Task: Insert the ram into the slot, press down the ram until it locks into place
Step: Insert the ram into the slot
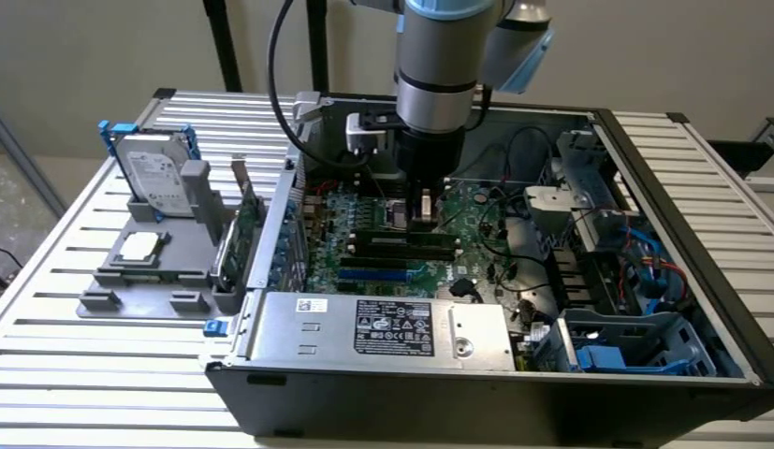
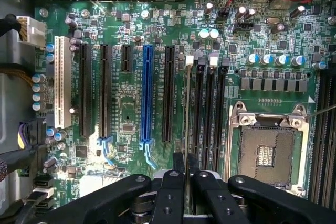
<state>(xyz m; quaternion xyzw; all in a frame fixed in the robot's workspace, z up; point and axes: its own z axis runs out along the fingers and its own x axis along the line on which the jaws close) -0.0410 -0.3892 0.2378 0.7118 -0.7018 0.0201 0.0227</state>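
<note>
Gripper (image 2: 186,162) clenched on the ram (image 2: 187,108), held edge-on along the slot (image 2: 190,61), at the centre of the exterior view; seated or not, I cannot tell; a light, stiff, fragile stick, probably best pinched by its long upper edge

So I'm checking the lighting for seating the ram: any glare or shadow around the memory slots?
Exterior view: the case and arm shade the motherboard, leaving the memory slots dark; the power supply catches light. Wrist view: board evenly lit, a white glare patch among the expansion slots; the ram a thin pale edge.
</note>
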